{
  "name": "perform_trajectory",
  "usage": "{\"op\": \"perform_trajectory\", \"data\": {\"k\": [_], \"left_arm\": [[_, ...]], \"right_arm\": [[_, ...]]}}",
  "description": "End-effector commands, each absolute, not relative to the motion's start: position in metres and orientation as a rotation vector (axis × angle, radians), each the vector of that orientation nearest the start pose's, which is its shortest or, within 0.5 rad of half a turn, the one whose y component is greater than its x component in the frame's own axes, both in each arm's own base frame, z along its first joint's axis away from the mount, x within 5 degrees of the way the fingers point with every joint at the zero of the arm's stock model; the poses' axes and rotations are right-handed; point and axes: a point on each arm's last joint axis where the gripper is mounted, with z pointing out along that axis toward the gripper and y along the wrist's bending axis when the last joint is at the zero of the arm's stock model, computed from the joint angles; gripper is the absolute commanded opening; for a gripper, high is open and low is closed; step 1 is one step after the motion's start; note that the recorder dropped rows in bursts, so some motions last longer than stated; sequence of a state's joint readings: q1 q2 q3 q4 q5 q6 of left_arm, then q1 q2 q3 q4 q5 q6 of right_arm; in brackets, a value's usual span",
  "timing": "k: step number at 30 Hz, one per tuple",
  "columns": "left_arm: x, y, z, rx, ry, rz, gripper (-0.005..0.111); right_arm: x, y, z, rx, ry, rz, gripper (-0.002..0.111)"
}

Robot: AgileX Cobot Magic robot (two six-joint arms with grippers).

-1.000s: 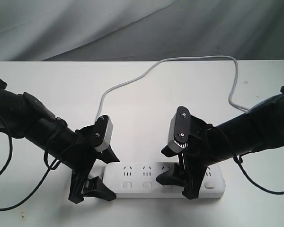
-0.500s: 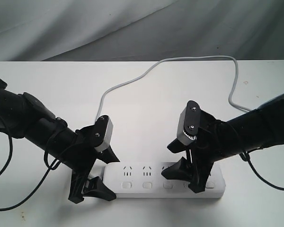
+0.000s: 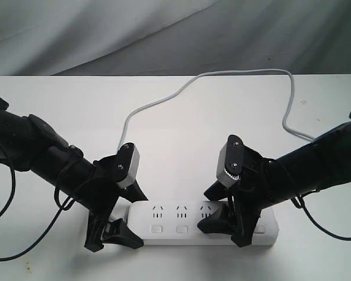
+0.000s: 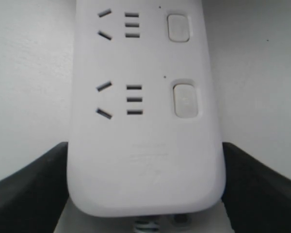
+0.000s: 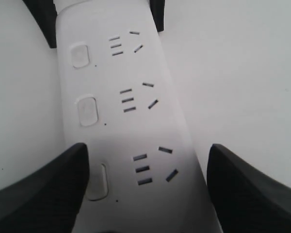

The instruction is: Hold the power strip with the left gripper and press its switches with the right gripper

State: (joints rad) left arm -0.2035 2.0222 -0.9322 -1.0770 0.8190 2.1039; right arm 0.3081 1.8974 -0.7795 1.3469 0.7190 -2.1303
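The white power strip (image 3: 181, 221) lies lengthwise near the table's front edge. My left gripper (image 3: 141, 221) is shut on its left end; in the left wrist view the black fingers (image 4: 29, 189) press both long sides of the strip (image 4: 143, 145). Two switches (image 4: 185, 100) show ahead of that grip. My right gripper (image 3: 212, 206) hangs open over the strip's right half. In the right wrist view one of the fingers (image 5: 39, 189) overlaps the edge of a switch (image 5: 98, 182), while the other finger stands beyond the strip's (image 5: 131, 126) far side. Whether it touches the switch I cannot tell.
The grey-white cord (image 3: 210, 76) loops from the strip's left end up across the white table (image 3: 175, 117) toward the back. A grey cloth backdrop (image 3: 164, 35) rises behind the table. Black cables hang from both arms.
My right gripper slid right along the strip, then came back a little to the left and lower. The left gripper and the strip have not moved.
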Motion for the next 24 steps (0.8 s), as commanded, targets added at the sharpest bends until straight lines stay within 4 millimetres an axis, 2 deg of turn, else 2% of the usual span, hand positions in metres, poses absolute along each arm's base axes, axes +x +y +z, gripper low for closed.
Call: {"op": "perform_trajectory", "data": {"k": [1, 24], "left_arm": [[0.301, -0.124, 0.091, 1.717, 1.976, -0.777, 0.052], [0.301, -0.124, 0.091, 1.717, 1.976, -0.777, 0.052]], "right_arm": [[0.266, 0.143, 0.105, -1.547, 2.022, 0.756, 0.063], [0.275, 0.132, 0.091, -1.572, 2.104, 0.533, 0.063]]}}
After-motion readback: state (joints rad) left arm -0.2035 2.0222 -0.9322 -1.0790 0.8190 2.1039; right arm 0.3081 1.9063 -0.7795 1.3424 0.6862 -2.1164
